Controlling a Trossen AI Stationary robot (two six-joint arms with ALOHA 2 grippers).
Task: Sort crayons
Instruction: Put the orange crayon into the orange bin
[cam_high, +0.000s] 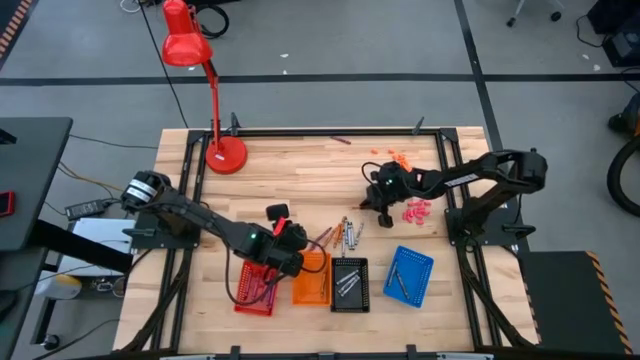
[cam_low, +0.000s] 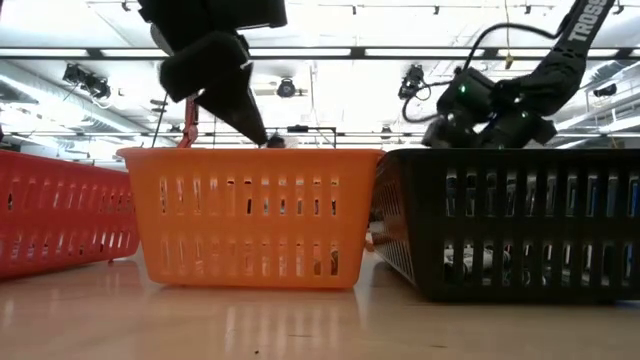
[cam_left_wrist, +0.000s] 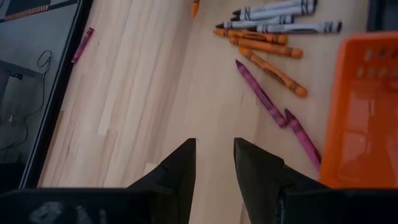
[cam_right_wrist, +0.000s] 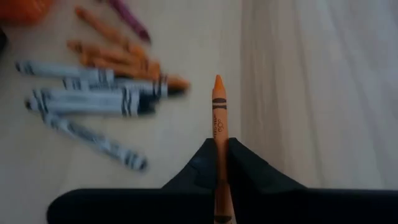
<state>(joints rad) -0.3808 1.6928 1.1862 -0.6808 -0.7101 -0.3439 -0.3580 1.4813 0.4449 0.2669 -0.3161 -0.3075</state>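
Several loose crayons (cam_high: 340, 235) lie in a heap on the wooden table, just beyond the trays: grey-white, orange and maroon ones (cam_left_wrist: 267, 43). My right gripper (cam_high: 370, 200) is at the far right of the heap, shut on one orange crayon (cam_right_wrist: 218, 115). My left gripper (cam_left_wrist: 214, 144) hovers open over bare wood by the orange tray (cam_high: 311, 278), left of the heap, with nothing between its fingers. The other crayons (cam_right_wrist: 93, 93) rest flat on the table. My right gripper pinches the orange crayon between its two fingers by its rear part (cam_right_wrist: 219, 155). The crayon lies along the fingers and sticks out forward, its pointed tip (cam_right_wrist: 217, 81) ahead of them over the wood. The fingers slant down from the table's right side.
Red (cam_high: 255, 288), orange, black (cam_high: 349, 284) and blue (cam_high: 408, 275) mesh trays stand in a row at the near edge. A red desk lamp (cam_high: 215, 90) stands far left. Pink bits (cam_high: 415, 210) and orange bits (cam_high: 400, 158) lie near the right arm. One maroon crayon (cam_high: 342, 140) lies far off.
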